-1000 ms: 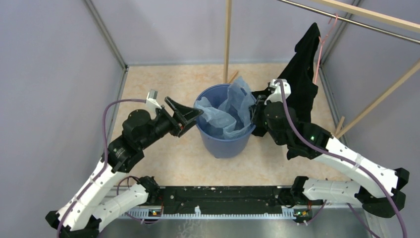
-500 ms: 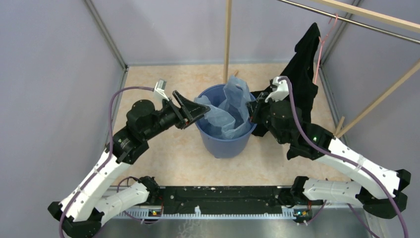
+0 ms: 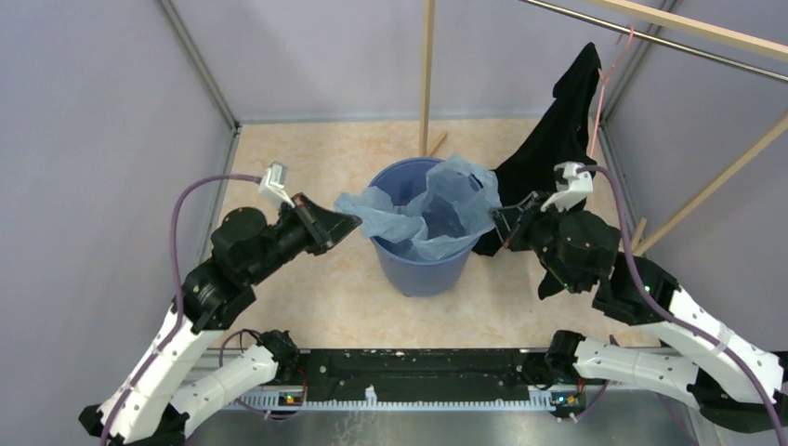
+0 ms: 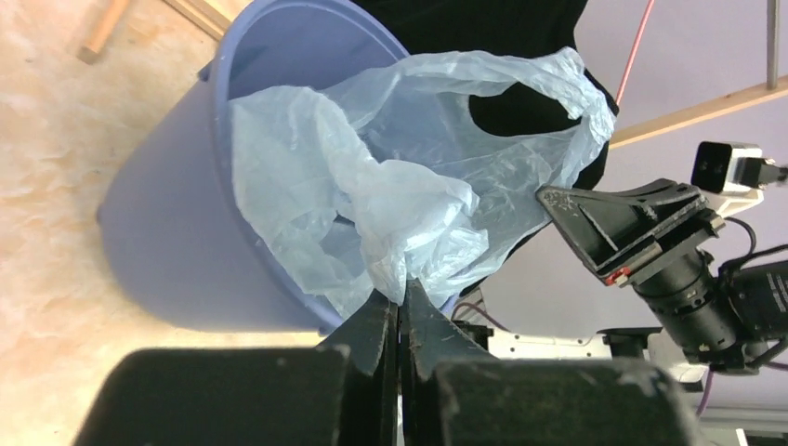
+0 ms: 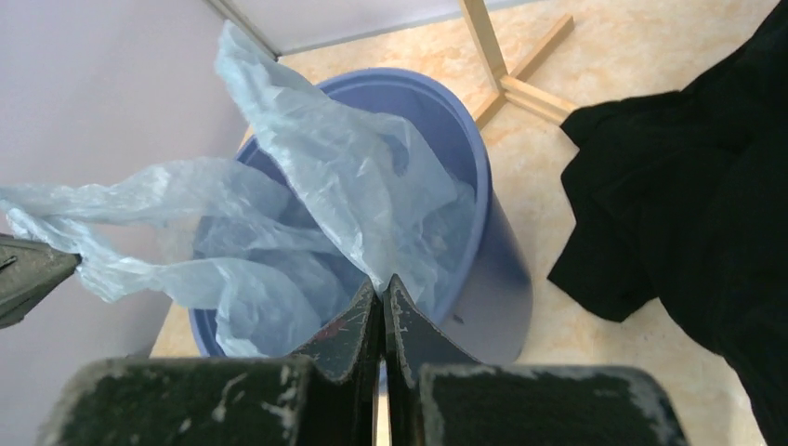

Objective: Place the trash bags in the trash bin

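Observation:
The trash bag is thin, crinkly light-blue plastic, spread over the mouth of the round blue trash bin, with its lower part hanging inside. My left gripper is just left of the rim, shut on the bag's left edge. In the left wrist view the bag bunches up right at the left gripper. My right gripper is at the right rim, shut on the bag's right edge. The right wrist view shows the bag rising from the right gripper above the bin.
A black garment on a pink hanger hangs just behind the right gripper, close to the bin. A wooden pole stands behind the bin, with its feet on the floor. Grey walls enclose the beige floor.
My left gripper has shut on the bag's left edge. Both grippers have drawn outward from the bin, stretching the bag wider across the rim.

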Robot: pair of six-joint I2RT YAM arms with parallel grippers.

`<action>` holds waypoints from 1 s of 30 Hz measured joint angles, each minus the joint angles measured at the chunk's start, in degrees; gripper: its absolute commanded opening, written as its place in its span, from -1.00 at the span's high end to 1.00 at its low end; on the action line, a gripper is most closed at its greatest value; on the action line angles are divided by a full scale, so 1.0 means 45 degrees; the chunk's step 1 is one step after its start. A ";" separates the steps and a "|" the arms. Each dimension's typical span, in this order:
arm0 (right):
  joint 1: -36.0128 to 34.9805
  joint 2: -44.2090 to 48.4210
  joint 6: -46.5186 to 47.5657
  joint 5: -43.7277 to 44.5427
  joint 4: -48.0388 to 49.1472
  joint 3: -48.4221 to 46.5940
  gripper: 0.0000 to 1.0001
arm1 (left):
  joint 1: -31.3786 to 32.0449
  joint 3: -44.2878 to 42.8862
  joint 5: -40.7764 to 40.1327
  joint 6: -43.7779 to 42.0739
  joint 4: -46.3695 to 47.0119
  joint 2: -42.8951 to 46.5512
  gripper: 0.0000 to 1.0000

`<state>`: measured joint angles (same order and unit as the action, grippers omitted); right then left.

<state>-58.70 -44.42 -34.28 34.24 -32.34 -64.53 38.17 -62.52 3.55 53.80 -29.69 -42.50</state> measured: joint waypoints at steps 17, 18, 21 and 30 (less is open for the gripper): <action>0.0000 0.3041 -0.2788 -0.1137 -0.2633 0.2118 1.00 | 0.0000 0.3065 -0.0704 -0.0369 -0.3070 0.3910 1.00; 0.0000 0.3045 -0.2798 -0.1088 -0.2657 0.2176 1.00 | 0.0000 0.3167 -0.0758 -0.0379 -0.3109 0.3910 1.00; 0.0000 0.3036 -0.2866 -0.0782 -0.2671 0.2705 1.00 | 0.0000 0.3628 -0.0865 -0.0461 -0.3118 0.3900 1.00; 0.0000 0.2123 -0.2977 0.0461 -0.2705 0.3818 1.00 | 0.0000 0.4619 -0.1559 -0.1073 -0.3079 0.3332 1.00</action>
<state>-58.70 -34.87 -47.68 36.32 -44.51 -47.35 38.17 -41.74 -3.46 48.97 -43.55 -27.51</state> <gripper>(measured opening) 0.004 0.006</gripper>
